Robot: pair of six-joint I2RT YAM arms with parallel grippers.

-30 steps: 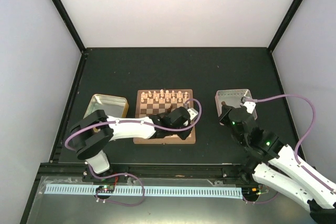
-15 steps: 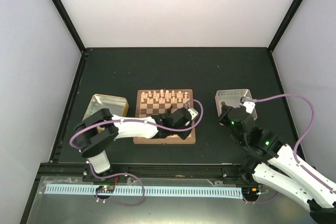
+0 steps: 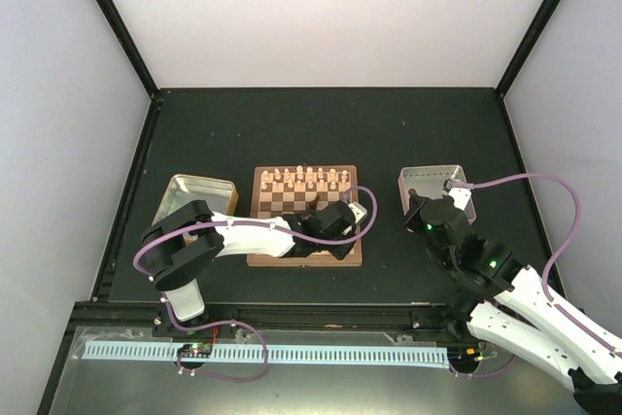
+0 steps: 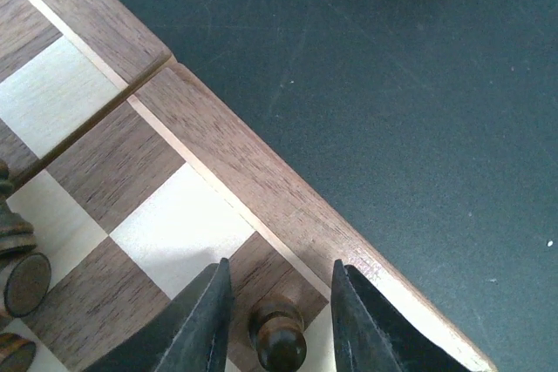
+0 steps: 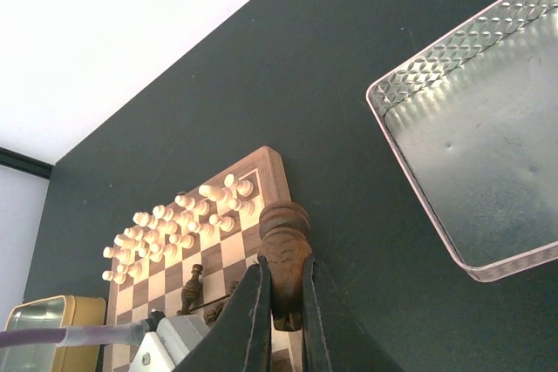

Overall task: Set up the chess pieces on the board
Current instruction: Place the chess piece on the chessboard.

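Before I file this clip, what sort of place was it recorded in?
Most likely a lab robot test cell: a dark matte table boxed in by plain white walls and black frame posts, with a left arm and a right arm bolted at its near edge, beside a chessboard.

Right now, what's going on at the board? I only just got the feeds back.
The left gripper sits low over the board by its right edge. Its jaws stand apart on either side of a dark pawn standing there, not gripping it. The right gripper is shut on another dark piece, held in the air off the board's right side, near the silver tray. The pale pieces stand along the far rows.
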